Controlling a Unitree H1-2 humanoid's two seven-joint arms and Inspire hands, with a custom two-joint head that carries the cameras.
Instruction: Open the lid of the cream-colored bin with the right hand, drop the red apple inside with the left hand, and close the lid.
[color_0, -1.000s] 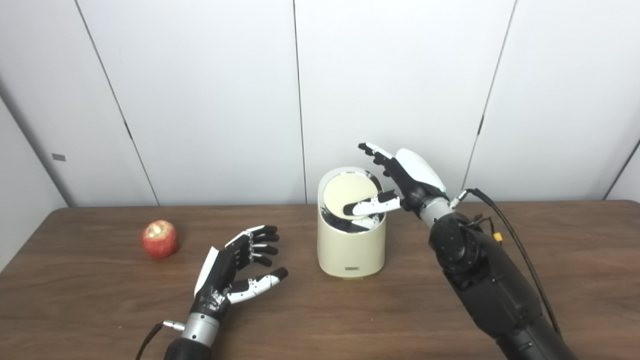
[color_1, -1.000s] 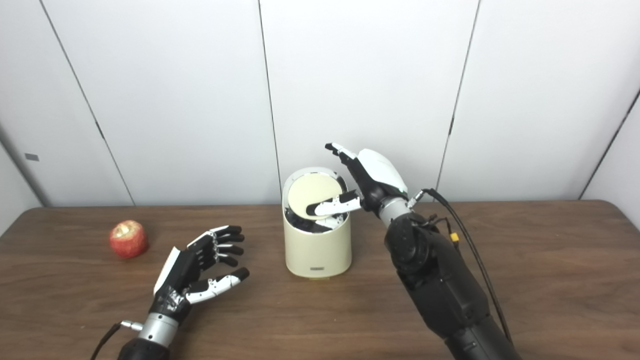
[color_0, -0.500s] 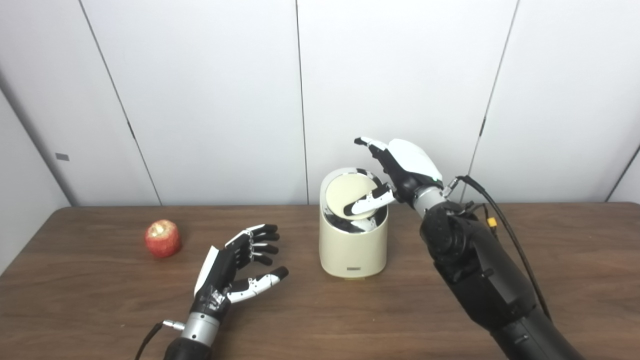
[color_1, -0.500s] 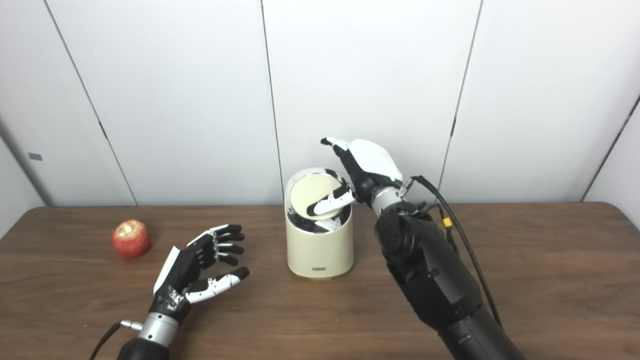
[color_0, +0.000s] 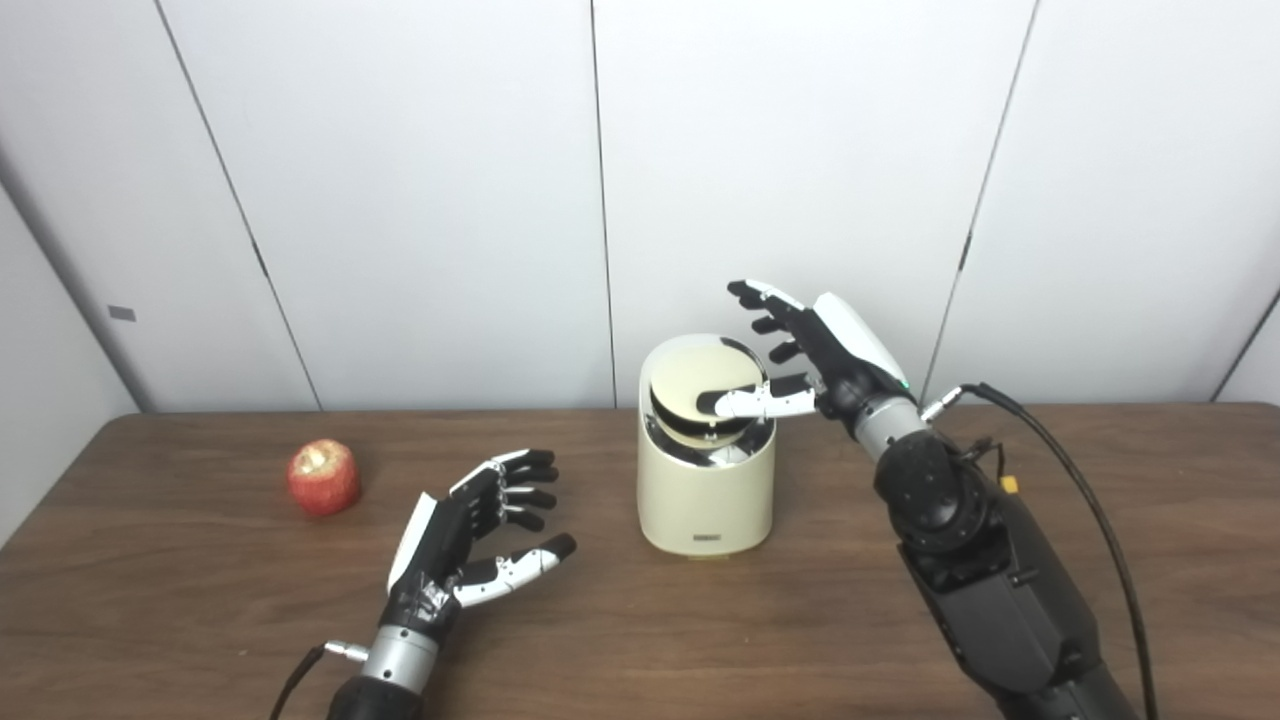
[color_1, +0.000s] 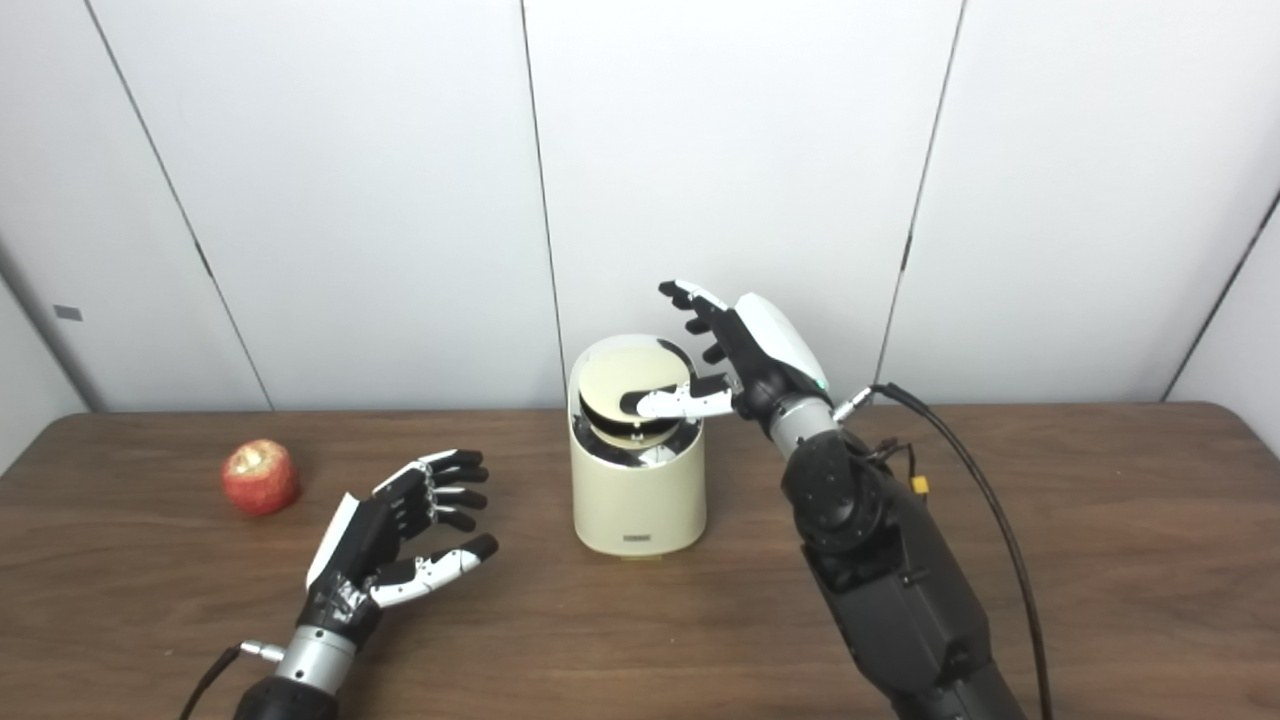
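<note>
- A wooden table (color_0: 900, 640) stands before a plain white panelled wall, seen from the robot's head.
- The right hand (color_0: 815, 345) hovers at the top of the cream-colored bin (color_0: 706, 495), just to the bin's right side. Its fingers are spread and raised, holding nothing, while the thumb reaches sideways across the bin's mouth and rests against the lid (color_0: 700, 390).
- The lid is a round cream disc, its front edge lifted a little above the rim under the thumb, so a dark gap shows beneath it. It looks like a light flip-up lid hinged at the back, probably smooth and a little slippery; lifting its front edge with a fingertip should tip it more readily than trying to pinch it.
- The bin itself seems stiff plastic and light, so a hard sideways push could slide it on the table.
- The left hand (color_0: 470, 540) rests low near the table, palm turned inward, fingers loosely apart and empty.
- The red apple (color_0: 322, 478) sits on the table beyond the left hand and off to its left, well apart from it and untouched.
- The apple looks firm, round and fairly smooth with a paler patch on top; it should need a wrap-around grasp across its widest part, fingers opposite thumb.
</note>
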